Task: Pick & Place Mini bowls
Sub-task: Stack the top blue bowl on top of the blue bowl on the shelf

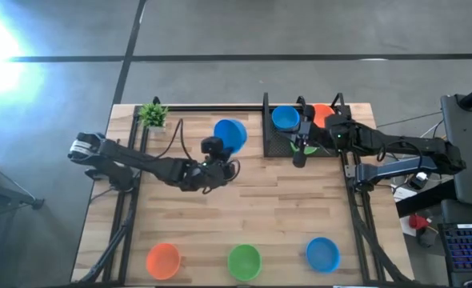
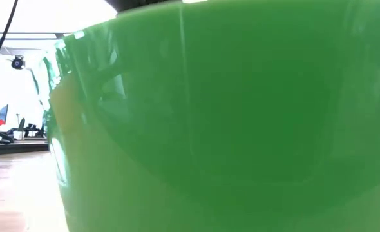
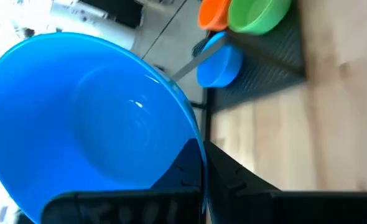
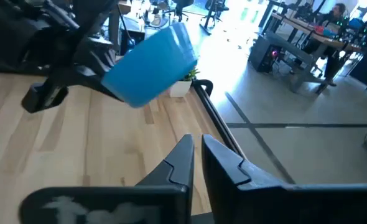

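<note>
- Right now the left gripper (image 1: 220, 160) is clamped on the rim of a small round blue plastic bowl (image 1: 230, 134), holding it above the wooden slatted table (image 1: 260, 208) near the middle, tilted so its hollow faces sideways
- In the left wrist view the held blue bowl (image 3: 90, 118) fills the left half of the picture, one dark finger (image 3: 190, 168) pressed against its rim
- Off to the right, at the table's far right, sits a black mesh tray (image 1: 278, 142) with a second blue bowl (image 1: 285, 118), an orange bowl (image 1: 322, 114) and a green bowl (image 1: 303, 147) partly hidden under the arm
- The right gripper (image 1: 300, 156) hangs over the tray's near edge; its own wrist view shows the two fingers (image 4: 233, 165) close together with only a thin gap and nothing between them, so narrow and empty
- Along the near edge three more bowls stand in a row: orange (image 1: 163, 259) on the left, green (image 1: 244, 261) in the middle, blue (image 1: 322, 254) on the right; the near green bowl (image 2: 228, 116) blocks the low view
- The relation that matters, I judge: the near-right blue bowl lies well towards the near side and to the right of the carried one, so stacking like on like would mean a diagonal carry for the left arm
- A small green potted plant (image 1: 153, 114) stands at the far left, well clear of that path
</note>
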Robot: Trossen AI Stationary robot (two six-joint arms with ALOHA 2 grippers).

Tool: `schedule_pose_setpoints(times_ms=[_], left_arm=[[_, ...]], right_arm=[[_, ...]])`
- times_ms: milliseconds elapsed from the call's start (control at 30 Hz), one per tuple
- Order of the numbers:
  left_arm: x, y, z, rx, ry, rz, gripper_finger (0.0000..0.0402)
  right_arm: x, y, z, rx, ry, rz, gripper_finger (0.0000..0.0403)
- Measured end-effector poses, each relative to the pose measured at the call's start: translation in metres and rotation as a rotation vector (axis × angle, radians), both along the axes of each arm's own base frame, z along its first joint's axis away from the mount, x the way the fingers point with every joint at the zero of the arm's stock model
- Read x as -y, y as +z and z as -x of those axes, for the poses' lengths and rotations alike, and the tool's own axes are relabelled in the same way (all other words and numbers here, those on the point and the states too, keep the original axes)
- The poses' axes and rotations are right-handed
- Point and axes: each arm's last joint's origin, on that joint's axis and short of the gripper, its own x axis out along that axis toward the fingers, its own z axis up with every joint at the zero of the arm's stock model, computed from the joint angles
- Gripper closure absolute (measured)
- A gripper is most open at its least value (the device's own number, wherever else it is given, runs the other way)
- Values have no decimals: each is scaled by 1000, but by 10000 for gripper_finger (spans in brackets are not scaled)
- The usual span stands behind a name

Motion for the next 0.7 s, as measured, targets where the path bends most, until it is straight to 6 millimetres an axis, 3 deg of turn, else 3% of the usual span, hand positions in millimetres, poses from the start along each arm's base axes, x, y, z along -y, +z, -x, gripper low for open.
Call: schedule_pose_setpoints(times_ms=[267,700], left_arm=[[-3,-14,-11,-107,32,-120,401],[-12,-33,-20,-255,154,-274,401]], right_arm=[[3,-5,-19,21,17,65,317],[10,-15,-64,49,34,145,307]])
